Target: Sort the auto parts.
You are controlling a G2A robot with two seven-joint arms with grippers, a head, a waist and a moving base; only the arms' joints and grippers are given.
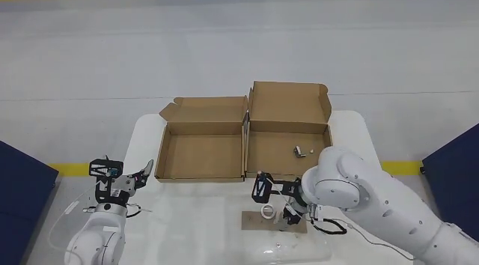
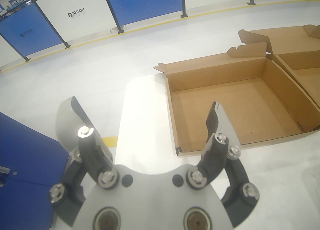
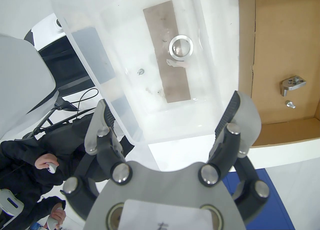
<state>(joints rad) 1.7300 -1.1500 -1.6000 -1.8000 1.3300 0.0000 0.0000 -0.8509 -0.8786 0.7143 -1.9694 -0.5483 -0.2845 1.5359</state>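
Note:
A clear plastic bin point(image 3: 82, 48) at the table's front holds a metal ring point(image 3: 181, 47), a small bolt point(image 3: 140, 71) and a pale scrap on a brown strip point(image 3: 175, 85). My right gripper point(image 3: 170, 113) hangs open above the bin's near end, with nothing between its fingers. The ring point(image 1: 267, 210) lies just left of that gripper point(image 1: 287, 211) in the top view. The right cardboard box point(image 3: 275, 28) holds a metal bracket point(image 3: 293, 85) and a bolt point(image 3: 290, 104). The left cardboard box point(image 2: 237, 105) is bare. My left gripper point(image 2: 145, 108) is open at the table's left edge.
Both boxes point(image 1: 202, 153) point(image 1: 288, 145) stand side by side at the back of the white table point(image 1: 187, 220) with their lids folded up. Blue panels stand beside the table on either side.

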